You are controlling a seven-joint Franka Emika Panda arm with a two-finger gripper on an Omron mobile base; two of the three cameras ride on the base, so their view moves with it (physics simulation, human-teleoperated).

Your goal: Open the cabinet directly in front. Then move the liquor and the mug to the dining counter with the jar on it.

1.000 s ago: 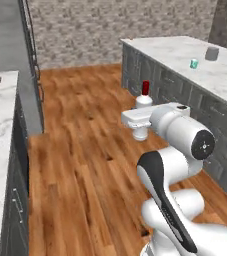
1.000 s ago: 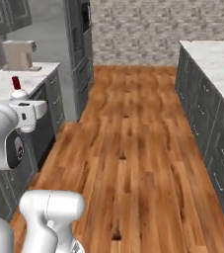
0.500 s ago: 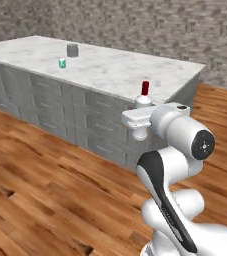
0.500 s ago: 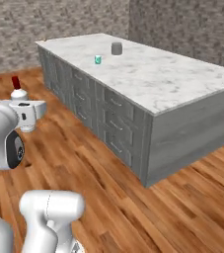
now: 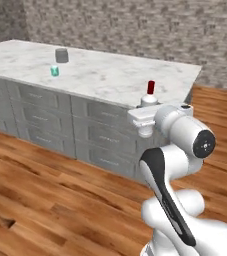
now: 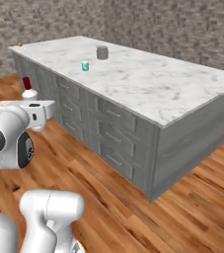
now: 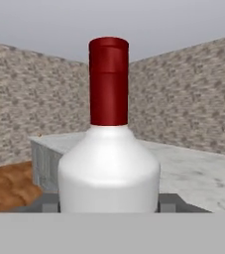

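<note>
Hand view puts my gripper clamped on the upright liquor; base views put teal mug near jar on dining counter.

The dining counter has a wide bare marble top; most of it is free for a hand to pass. Two small things stand near its middle: the jar and, just in front of it, the mug (they are apart, not touching). The near half of the top has no obstacle. The wood floor around the counter base is open.
</note>
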